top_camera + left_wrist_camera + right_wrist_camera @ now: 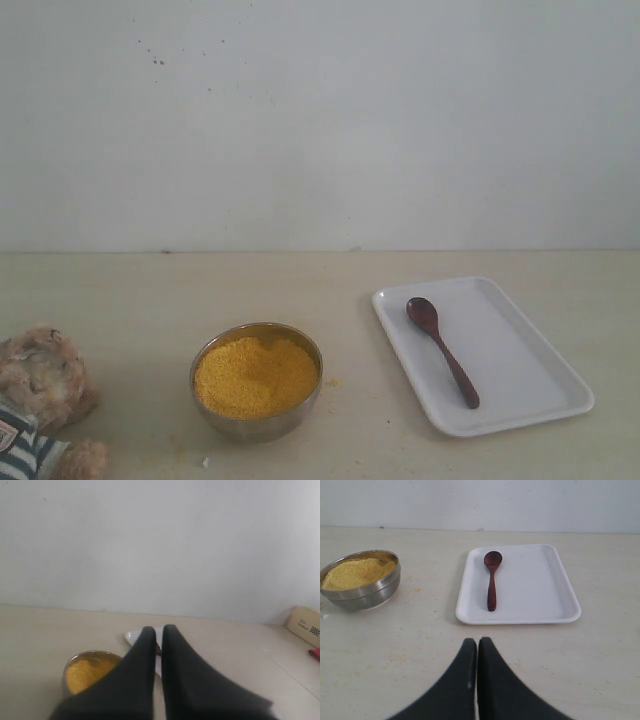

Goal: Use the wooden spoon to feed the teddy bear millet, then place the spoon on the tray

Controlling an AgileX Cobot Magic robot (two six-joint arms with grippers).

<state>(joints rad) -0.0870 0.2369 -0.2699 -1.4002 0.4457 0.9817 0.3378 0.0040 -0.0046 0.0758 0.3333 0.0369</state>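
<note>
Pale table (140,290), plain white wall (320,120) with a few dark specks in the upper left of the exterior frame, and we note loose yellow grains (333,382) just beside the steel bowl (258,428). The wooden spoon (441,350) lies flat inside the tray (520,350) at the lower right of that frame, uncovered, with its oval end toward the wall. It is dark reddish-brown, thin-handled and shorter than the tray. The tray is white and rectangular with rounded corners and a low rim, and it is set at a slant. The millet (255,375) is bright yellow, heaped in the bowl at lower centre, apart from the tray. The teddy bear (40,395) is in the lower left corner, cut by the frame edge, with its fluffy light-brown head and striped sweater showing; only the exterior view has it. Only the wrist views show the left gripper (159,630) and right gripper (477,641): each has black fingers pressed together, gripping nothing. In the left wrist view those fingers hide most of the tray. That view alone shows a beige box (305,625) with a checkered mark and a red bit (315,653) beside it. The right wrist view gives us the whole tray and spoon.
</note>
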